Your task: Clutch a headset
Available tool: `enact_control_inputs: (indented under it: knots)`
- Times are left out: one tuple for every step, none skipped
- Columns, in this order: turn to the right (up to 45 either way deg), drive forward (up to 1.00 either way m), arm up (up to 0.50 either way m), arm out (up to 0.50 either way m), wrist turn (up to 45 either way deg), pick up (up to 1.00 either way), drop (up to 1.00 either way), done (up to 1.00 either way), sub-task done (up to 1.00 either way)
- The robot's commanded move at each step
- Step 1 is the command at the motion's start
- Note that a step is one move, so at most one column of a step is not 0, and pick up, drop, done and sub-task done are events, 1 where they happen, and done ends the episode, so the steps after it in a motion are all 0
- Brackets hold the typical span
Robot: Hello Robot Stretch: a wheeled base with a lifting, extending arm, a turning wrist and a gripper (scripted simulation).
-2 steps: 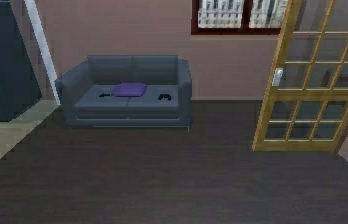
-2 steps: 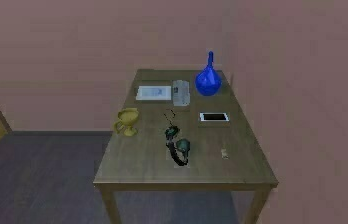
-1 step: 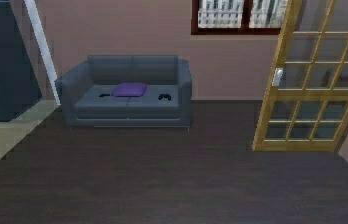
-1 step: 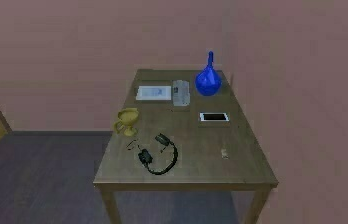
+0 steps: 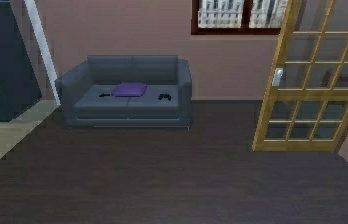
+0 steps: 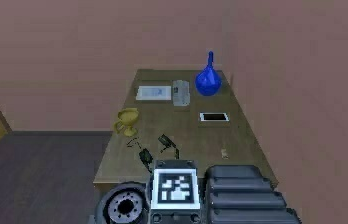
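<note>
A wooden table (image 6: 240,140) stands against the wall in the arm side view. The gripper's two small dark fingers reach out over its front left part. At the bottom edge sit the arm's dark ridged body (image 6: 244,195) and a white marked square (image 6: 174,188). Left of them is a round dark part of the wrist (image 6: 122,205). I see nothing held between the gripper's fingers. On the grey sofa (image 5: 82,105) in the forward view lie two small dark shapes (image 5: 165,96) beside a purple cushion (image 5: 130,90).
The table also bears a blue vase (image 6: 208,78), a white flat item (image 6: 154,92), a phone-like slab (image 6: 214,117) and a gold object (image 6: 128,122). A glass-paned wooden door (image 5: 317,85) stands at the forward view's right. Dark floor lies before the sofa.
</note>
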Motion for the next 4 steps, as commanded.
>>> enact_control_inputs:
  knots:
    - [0.0,0.0,0.0,0.28,0.0,0.0,0.0,0.0,0.0]
    - [0.0,0.0,0.0,0.0,45.0,0.0,0.0,0.0,0.0]
    - [0.0,0.0,0.0,0.0,45.0,0.0,0.0,0.0,0.0]
    - [0.0,0.0,0.0,0.0,45.0,0.0,0.0,0.0,0.0]
